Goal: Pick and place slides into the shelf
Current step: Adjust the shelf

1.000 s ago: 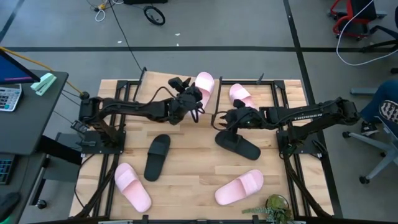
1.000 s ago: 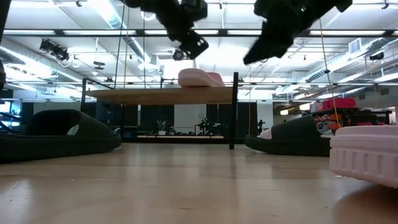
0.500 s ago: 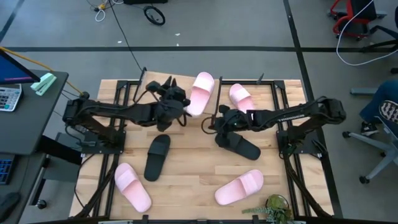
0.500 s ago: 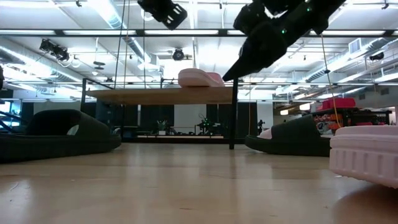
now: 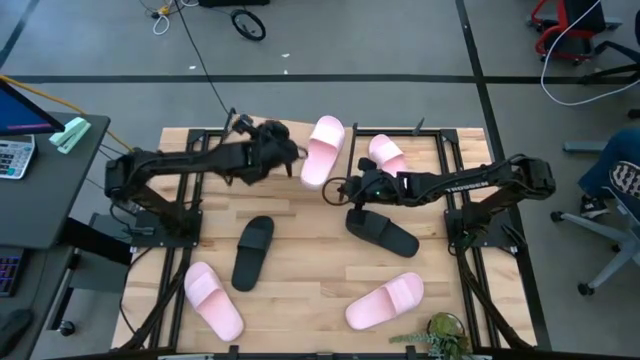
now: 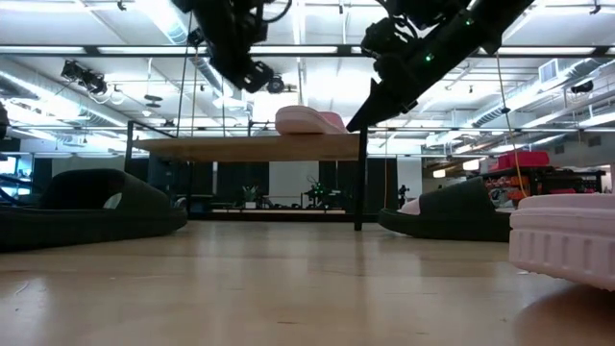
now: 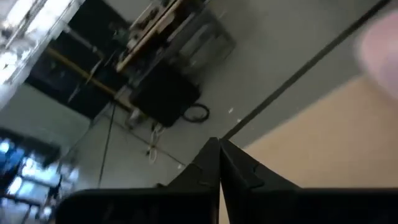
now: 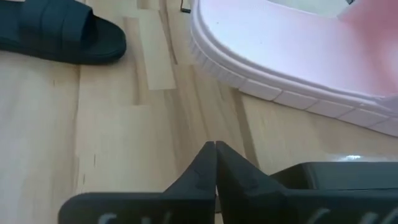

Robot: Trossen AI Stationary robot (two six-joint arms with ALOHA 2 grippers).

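Left arm: reaches from the table's (image 5: 300, 240) left edge toward the far middle, forearm nearly level. Left tool (image 5: 287, 152) hangs just left of a pink slide (image 5: 322, 150); in its wrist view the fingers (image 7: 219, 163) meet at the tips, pressed together, holding nothing.

Right arm: stretches from the right edge leftward across the table, low and long. Right tool (image 5: 332, 190) hovers just near of the same pink slide, left of the black slide (image 5: 382, 233); its fingers (image 8: 214, 163) are also closed together and empty, above bare wood.

Shelf (image 6: 252, 146): at the table's far middle, thin black frame, pale wooden top board. In the low view one pink slide (image 6: 309, 119) lies on its top board, sole down.

Slides, six in all:
- Pink, on the shelf top, lying lengthwise near-to-far.
- Pink (image 5: 387, 153), just right of it at the far side, tilted.
- Black, right of centre, angled toward the near right, flat on the table.
- Black (image 5: 252, 251), left of centre, flat.
- Pink (image 5: 213, 299), near left corner.
- Pink (image 5: 385, 302), near right, beside a small plant (image 5: 438, 333).

All show a wide strap and thick foam sole.
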